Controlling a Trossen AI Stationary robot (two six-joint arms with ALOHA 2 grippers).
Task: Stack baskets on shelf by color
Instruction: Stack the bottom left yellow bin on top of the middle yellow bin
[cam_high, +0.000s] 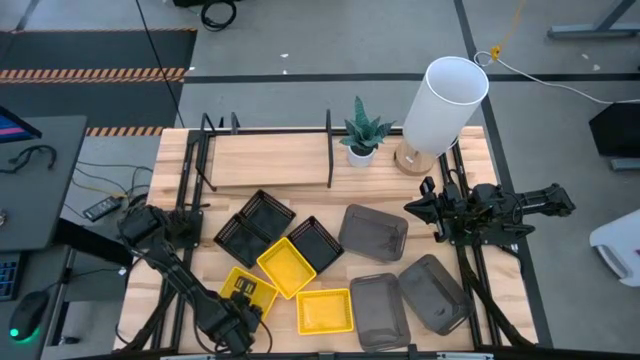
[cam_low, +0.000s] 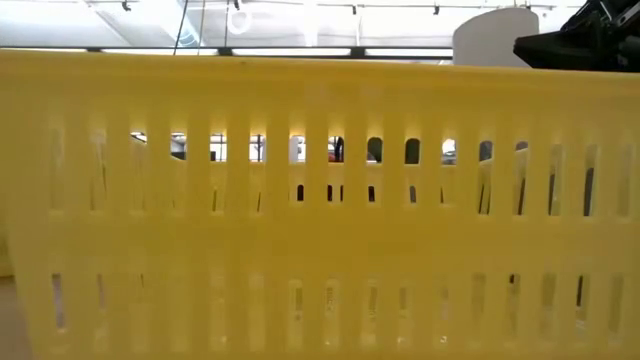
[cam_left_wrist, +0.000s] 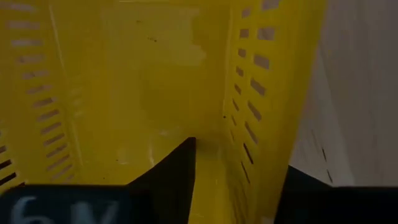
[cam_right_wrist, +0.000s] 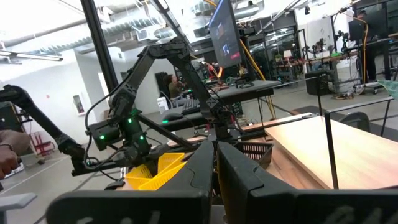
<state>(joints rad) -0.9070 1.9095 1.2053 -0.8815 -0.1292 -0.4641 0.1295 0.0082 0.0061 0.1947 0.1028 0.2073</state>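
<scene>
Yellow plastic wall of a small basket sits between my left gripper's fingers, still apart, at the table's near-left edge, ready to lift toward the shelf; my right gripper waits closed, empty.

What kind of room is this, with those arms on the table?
Probably a robotics lab or workshop: a wooden table with mounted arms, desks with a monitor behind, exposed ceiling ducts, and cables on a concrete floor.
</scene>
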